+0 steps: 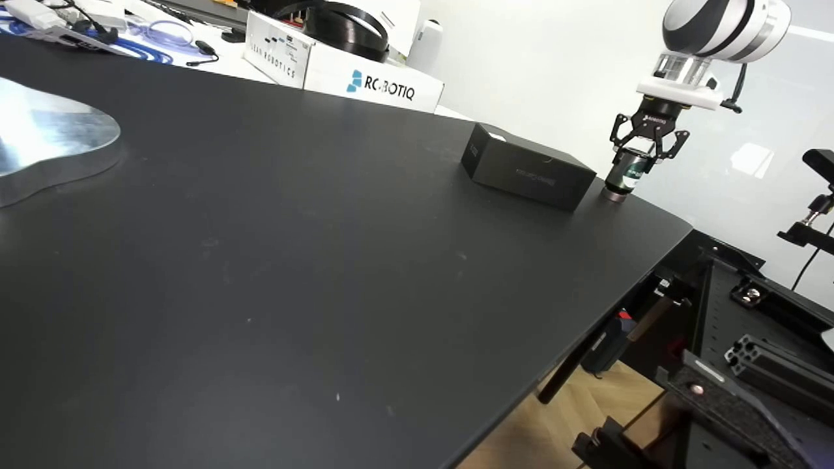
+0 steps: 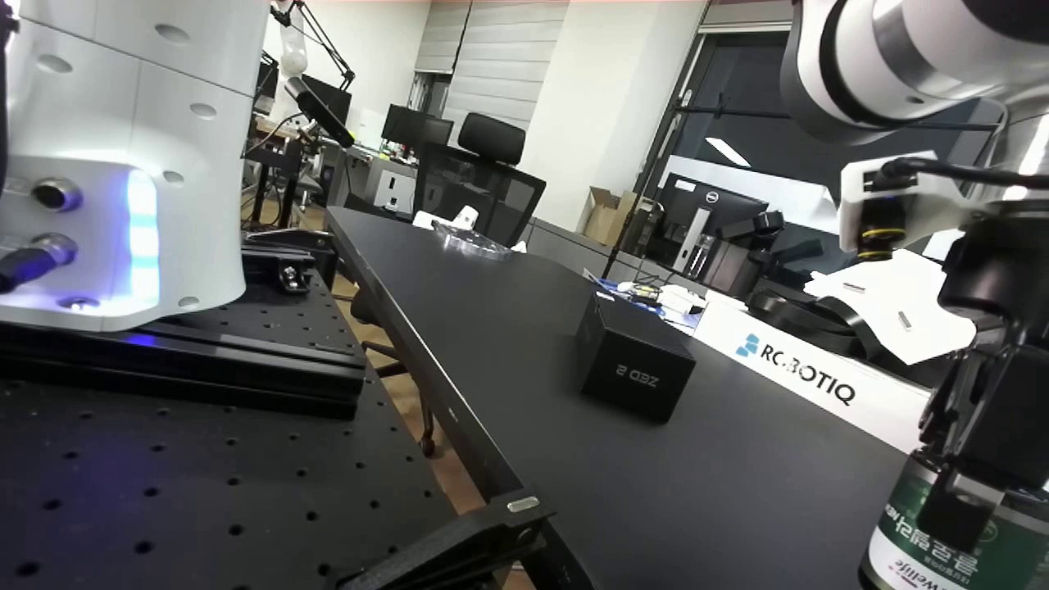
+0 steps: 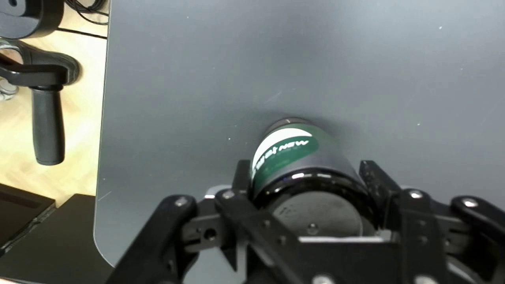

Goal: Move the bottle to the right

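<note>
The gripper (image 3: 305,171) has the bottle (image 1: 627,172)! One of its fingers (image 3: 241,177) on each side, drawn in to just the width of that dark body, and the flat round end looks straight up at the wrist camera. The label (image 2: 910,533) is on show, green and white, with "NEW" readable from the wrist. And where is it? Right of the box (image 1: 528,176) in both exterior views, a strip of table (image 1: 313,228) between the two. In an exterior view that's out at the far right, reddish-brown rim (image 1: 614,195) lowest; whether it's touching down or just above, I can't call it. From the wrist, the table's left edge runs well apart from the bottle. The box lies black and long, "ZED 2" upside down on its end. Up on the right, the white arm (image 2: 910,65) reaches over; across on the left, its base (image 2: 164,164) glows blue-white. Far side now: the Robotiq carton (image 1: 371,88), a black roll (image 1: 345,29) on top.
</note>
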You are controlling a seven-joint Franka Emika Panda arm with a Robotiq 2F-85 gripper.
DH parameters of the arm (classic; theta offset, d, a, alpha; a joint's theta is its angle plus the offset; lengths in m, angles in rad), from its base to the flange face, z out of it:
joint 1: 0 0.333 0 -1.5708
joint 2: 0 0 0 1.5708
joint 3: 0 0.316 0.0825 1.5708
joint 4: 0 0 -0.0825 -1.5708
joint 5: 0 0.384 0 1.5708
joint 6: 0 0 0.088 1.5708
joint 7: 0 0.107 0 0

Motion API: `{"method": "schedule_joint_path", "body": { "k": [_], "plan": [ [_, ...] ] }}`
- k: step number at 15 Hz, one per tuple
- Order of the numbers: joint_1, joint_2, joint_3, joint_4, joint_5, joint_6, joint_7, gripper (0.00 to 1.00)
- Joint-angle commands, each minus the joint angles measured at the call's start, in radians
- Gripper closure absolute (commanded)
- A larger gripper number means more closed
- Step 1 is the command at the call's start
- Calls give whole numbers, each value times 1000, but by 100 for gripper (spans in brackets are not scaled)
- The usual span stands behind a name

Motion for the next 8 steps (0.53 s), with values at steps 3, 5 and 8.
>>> {"method": "schedule_joint_path", "body": {
  "k": [3,5,8],
  "plan": [
    [25,15,-25,36,36,-17,-23,8],
    [34,-18,-39,33,31,-46,-23,1],
    [53,-133,-77,6,-5,-111,-20,0]
  ]
}}
